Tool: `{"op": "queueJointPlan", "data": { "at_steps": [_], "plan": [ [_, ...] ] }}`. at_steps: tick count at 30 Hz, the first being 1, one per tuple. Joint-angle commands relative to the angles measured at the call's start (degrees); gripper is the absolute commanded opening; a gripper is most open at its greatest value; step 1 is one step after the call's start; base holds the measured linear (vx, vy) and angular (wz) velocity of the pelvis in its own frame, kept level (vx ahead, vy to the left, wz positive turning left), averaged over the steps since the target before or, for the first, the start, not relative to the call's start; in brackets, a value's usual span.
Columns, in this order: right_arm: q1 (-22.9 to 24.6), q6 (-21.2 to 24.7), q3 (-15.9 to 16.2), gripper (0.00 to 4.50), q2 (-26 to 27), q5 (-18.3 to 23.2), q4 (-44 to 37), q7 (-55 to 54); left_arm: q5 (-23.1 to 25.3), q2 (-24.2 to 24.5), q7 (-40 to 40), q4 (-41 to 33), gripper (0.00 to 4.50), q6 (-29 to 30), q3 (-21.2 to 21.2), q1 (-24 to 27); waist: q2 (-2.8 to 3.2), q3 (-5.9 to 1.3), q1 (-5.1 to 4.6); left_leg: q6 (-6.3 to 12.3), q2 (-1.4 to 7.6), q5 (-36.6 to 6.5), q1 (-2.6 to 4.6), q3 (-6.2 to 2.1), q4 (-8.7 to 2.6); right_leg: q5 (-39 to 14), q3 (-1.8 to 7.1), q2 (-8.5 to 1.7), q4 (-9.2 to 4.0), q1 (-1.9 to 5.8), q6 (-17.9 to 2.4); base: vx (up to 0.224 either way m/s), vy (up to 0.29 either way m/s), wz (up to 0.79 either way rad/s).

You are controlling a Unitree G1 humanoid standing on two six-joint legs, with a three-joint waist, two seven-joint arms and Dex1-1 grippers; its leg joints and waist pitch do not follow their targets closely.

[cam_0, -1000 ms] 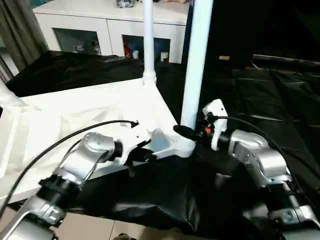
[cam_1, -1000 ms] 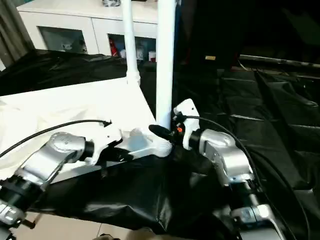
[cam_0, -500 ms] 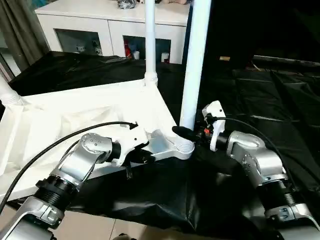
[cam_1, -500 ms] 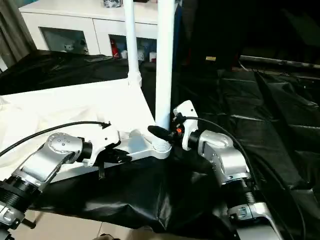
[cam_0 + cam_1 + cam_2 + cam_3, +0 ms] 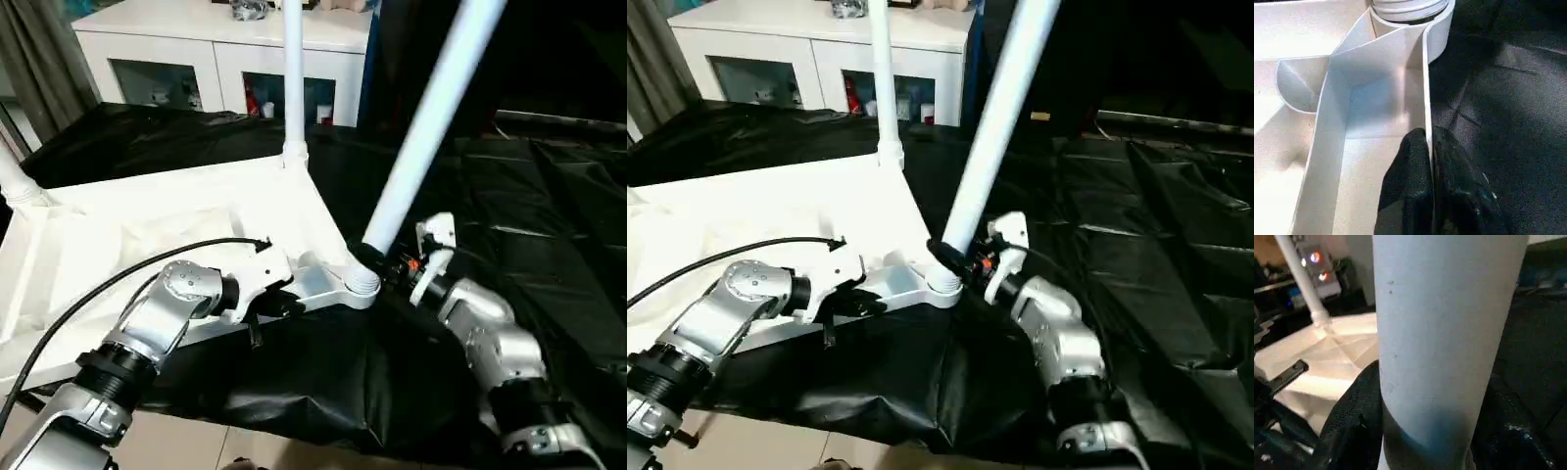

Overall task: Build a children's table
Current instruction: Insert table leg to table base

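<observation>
Between right fingers [image 5: 1352, 426], tilted leg [image 5: 421, 137]; tabletop rim [image 5: 1426, 117] between left fingers [image 5: 1410, 186]

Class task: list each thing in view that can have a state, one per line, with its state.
Tabletop: upside down on the black-draped table.
Far leg: upright in its corner socket.
Near leg: tilted, base at its socket.
Left hand: shut on the tabletop's rim.
Right hand: gripping the near leg.

White tabletop [image 5: 147, 225] lies flipped, ribs up, near rim pinched in the left gripper [image 5: 1429, 147]. The corner leg [image 5: 431, 117], clamped low by the right gripper [image 5: 377, 262], leans way over; another leg [image 5: 292, 69] stands straight behind.
</observation>
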Motion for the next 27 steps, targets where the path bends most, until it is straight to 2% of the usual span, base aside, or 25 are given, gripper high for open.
{"op": "queueJointPlan", "data": {
  "at_steps": [1,4,5,7,8,10,11,13,18,20,22,23,24,27],
  "plan": [
    [2.3,-1.6,-1.7,1.9,-0.3,-1.0,2.6,-2.4,-1.3,-1.1,1.0,-0.3,0.0,-2.9,2.9,-1.3,-0.22,-3.43,-0.09,-2.0,3.03,-18.6,1.97,-2.01,-5.22,-20.1,3.2,-4.95,-6.17,1.34,-9.7,0.0,0.0,0.0],
    [3.9,-3.9,-1.5,1.9,0.2,-1.2,1.9,-2.7,-1.2,-1.3,1.3,-0.1,0.0,-3.1,3.0,-1.4,-0.16,-3.35,-0.12,-1.94,3.05,-19.5,2.13,-2.07,-5.33,-21.4,3.22,-4.94,-6.38,1.18,-9.4,0.0,0.0,0.0],
    [4.7,-6.1,-0.9,1.9,0.2,-2.3,1.6,-2.8,-1.1,-1.5,1.5,0.2,0.0,-3.4,3.0,-1.5,-0.15,-3.37,-0.12,-1.94,3.06,-19.6,2.06,-2.13,-5.41,-21.5,3.22,-5.0,-6.4,1.27,-9.3,0.0,0.0,0.0],
    [5.0,-7.1,-0.7,1.9,0.2,-2.8,1.6,-2.8,-1.0,-1.5,1.6,0.4,0.0,-3.5,3.0,-1.6,-0.24,-3.38,-0.1,-1.9,3.01,-19.7,2.11,-2.1,-5.44,-21.6,3.25,-5.04,-6.45,1.23,-9.3,0.0,0.0,0.0],
    [5.6,-9.0,-0.2,1.9,0.1,-4.1,1.5,-3.0,-0.9,-1.6,1.6,0.6,0.0,-3.7,3.0,-1.6,-0.03,-3.38,-0.04,-1.74,2.95,-19.6,2.04,-2.14,-5.46,-21.9,3.27,-5.12,-6.47,1.27,-9.2,0.0,0.0,0.0],
    [6.2,-10.9,0.8,1.9,-0.2,-5.8,1.1,-2.9,-0.7,-1.7,1.5,0.9,0.0,-3.9,3.1,-1.7,-0.18,-3.37,0.0,-1.54,2.94,-19.3,2.1,-2.09,-5.49,-22.0,3.29,-5.12,-6.66,1.23,-9.1,0.0,0.0,0.0],
    [6.7,-11.9,1.8,1.9,-0.6,-6.7,0.5,-2.7,-0.4,-1.9,1.4,1.2,0.0,-4.2,3.1,-1.8,0.09,-3.44,-0.02,-1.37,2.9,-18.8,2.01,-2.16,-5.56,-21.5,3.26,-5.08,-6.55,1.42,-9.1,0.0,0.0,0.0],
    [6.8,-12.3,2.3,1.9,-0.9,-7.0,0.3,-2.6,-0.1,-2.0,1.3,1.4,0.0,-4.3,3.1,-1.9,-0.1,-3.43,0.05,-1.16,2.91,-18.4,2.16,-2.02,-5.55,-21.0,3.29,-5.01,-6.74,1.33,-9.1,0.0,0.0,0.0],
    [6.5,-11.0,4.3,1.9,-2.2,-8.7,0.0,-1.8,0.1,-2.1,1.2,1.7,0.0,-4.6,3.0,-2.0,-0.07,-3.36,0.0,-0.67,2.94,-18.4,2.06,-2.09,-5.73,-21.0,3.21,-4.92,-6.71,1.51,-9.4,0.0,0.0,0.0],
    [5.8,-8.7,5.2,1.9,-2.9,-9.1,0.1,-0.3,0.2,-2.0,0.9,1.6,0.0,-4.6,2.9,-1.9,-0.04,-3.1,-0.17,-0.88,2.87,-19.9,2.1,-2.18,-5.89,-23.1,3.12,-4.92,-6.95,1.54,-9.2,0.0,0.0,0.0],
    [5.1,-6.9,5.9,1.9,-3.5,-9.2,0.3,1.1,0.3,-1.9,0.6,1.6,0.0,-4.7,2.7,-1.7,-0.03,-2.9,-0.28,-1.38,2.91,-22.0,2.55,-2.31,-5.98,-26.5,3.08,-5.08,-7.37,1.45,-8.7,0.0,0.0,0.0],
    [4.1,-4.6,6.9,1.9,-4.3,-9.0,0.4,2.7,0.5,-1.9,0.4,1.6,0.0,-4.7,2.6,-1.7,0.01,-2.94,-0.27,-1.63,2.93,-22.7,2.79,-2.37,-6.02,-27.7,3.14,-5.24,-7.63,1.45,-8.3,0.0,0.0,0.0],
    [3.3,-3.4,7.5,1.9,-4.9,-9.1,0.5,3.8,0.5,-1.9,0.1,1.6,0.0,-4.7,2.5,-1.7,-0.11,-3.06,-0.3,-1.64,3.0,-22.0,2.56,-2.52,-6.12,-27.1,3.15,-5.26,-7.48,1.73,-8.3,0.0,0.0,0.0],
    [1.7,-0.9,8.4,1.9,-5.8,-8.7,0.8,6.2,0.5,-1.9,-0.3,1.5,0.0,-4.7,2.5,-1.6,-0.09,-3.18,-0.24,-1.32,3.02,-20.6,2.62,-2.31,-6.06,-24.1,3.23,-5.11,-7.26,1.61,-9.1,0.0,0.0,0.0]
  ]
}}
